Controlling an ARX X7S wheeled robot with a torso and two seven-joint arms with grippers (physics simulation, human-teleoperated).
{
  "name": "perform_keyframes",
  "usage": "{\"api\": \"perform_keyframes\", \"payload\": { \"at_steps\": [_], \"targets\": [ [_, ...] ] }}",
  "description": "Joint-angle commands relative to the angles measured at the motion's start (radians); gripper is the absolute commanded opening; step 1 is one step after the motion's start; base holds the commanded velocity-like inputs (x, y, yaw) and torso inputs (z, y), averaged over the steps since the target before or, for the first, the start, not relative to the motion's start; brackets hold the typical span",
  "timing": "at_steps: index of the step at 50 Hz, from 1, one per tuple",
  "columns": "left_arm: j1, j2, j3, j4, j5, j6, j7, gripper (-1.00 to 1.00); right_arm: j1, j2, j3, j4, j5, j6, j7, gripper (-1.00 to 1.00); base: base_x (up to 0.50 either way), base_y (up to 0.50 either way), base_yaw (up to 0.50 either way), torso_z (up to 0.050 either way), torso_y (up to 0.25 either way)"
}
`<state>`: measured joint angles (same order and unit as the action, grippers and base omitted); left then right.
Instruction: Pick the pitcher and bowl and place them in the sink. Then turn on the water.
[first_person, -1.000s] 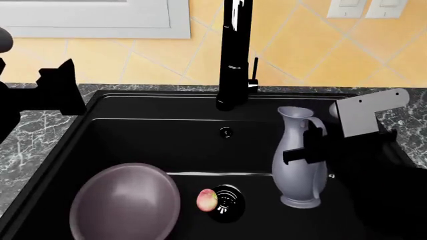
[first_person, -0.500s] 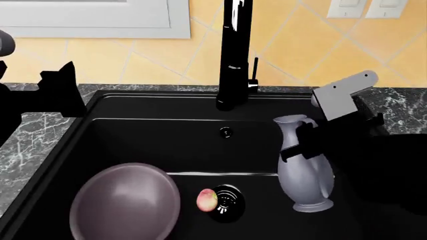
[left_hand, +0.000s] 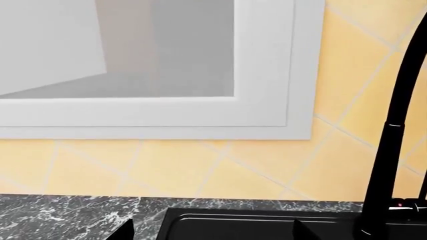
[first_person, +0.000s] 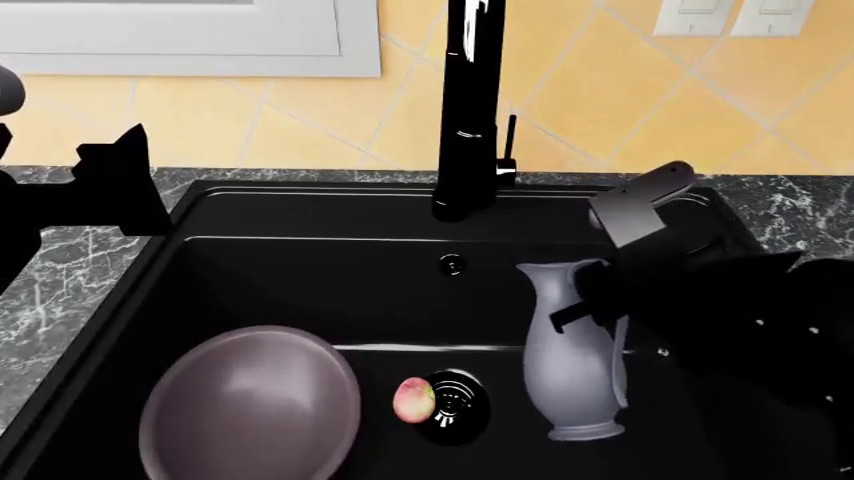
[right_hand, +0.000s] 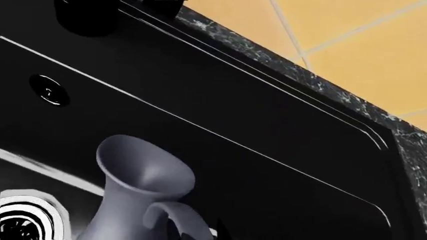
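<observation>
The lavender-grey pitcher (first_person: 571, 350) stands upright inside the black sink (first_person: 307, 280), right of the drain (first_person: 454, 405). My right gripper (first_person: 587, 305) is shut on its looped handle; whether its foot touches the basin floor I cannot tell. The right wrist view shows the pitcher's flared spout (right_hand: 143, 167) and handle. The mauve bowl (first_person: 247, 400) lies in the sink's near left corner. My left gripper (first_person: 134, 185) is open over the left counter; the left wrist view shows the left gripper (left_hand: 213, 232) empty, above the sink's rim (left_hand: 233, 225).
The tall glossy black faucet (first_person: 470, 100) rises at the back of the sink, its small lever (first_person: 510, 140) on its right side. A small pink-yellow fruit (first_person: 415, 400) lies beside the drain. Dark marble counter (first_person: 67, 290) surrounds the basin; a window frame (left_hand: 267, 115) is behind.
My right gripper has carried the pitcher leftward, toward the middle of the basin, and its wrist has turned. The left arm, bowl and fruit have not moved.
</observation>
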<state>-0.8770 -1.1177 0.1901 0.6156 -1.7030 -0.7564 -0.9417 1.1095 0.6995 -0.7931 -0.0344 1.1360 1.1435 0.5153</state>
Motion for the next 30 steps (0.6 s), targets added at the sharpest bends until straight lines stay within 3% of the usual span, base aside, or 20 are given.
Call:
{"api": "perform_keyframes", "payload": {
  "at_steps": [1, 30],
  "targets": [
    [0.014, 0.0, -0.006, 0.001, 0.009, 0.008, 0.011, 1.0, 0.026, -0.045, -0.049, 0.111, -0.099, -0.038, -0.065, -1.0, 0.0, 0.0, 0.0, 0.0, 0.01],
    [0.045, -0.001, -0.015, -0.006, 0.026, 0.018, 0.03, 1.0, 0.063, -0.061, -0.098, 0.157, -0.124, -0.005, -0.099, -1.0, 0.0, 0.0, 0.0, 0.0, 0.0]
  ]
}}
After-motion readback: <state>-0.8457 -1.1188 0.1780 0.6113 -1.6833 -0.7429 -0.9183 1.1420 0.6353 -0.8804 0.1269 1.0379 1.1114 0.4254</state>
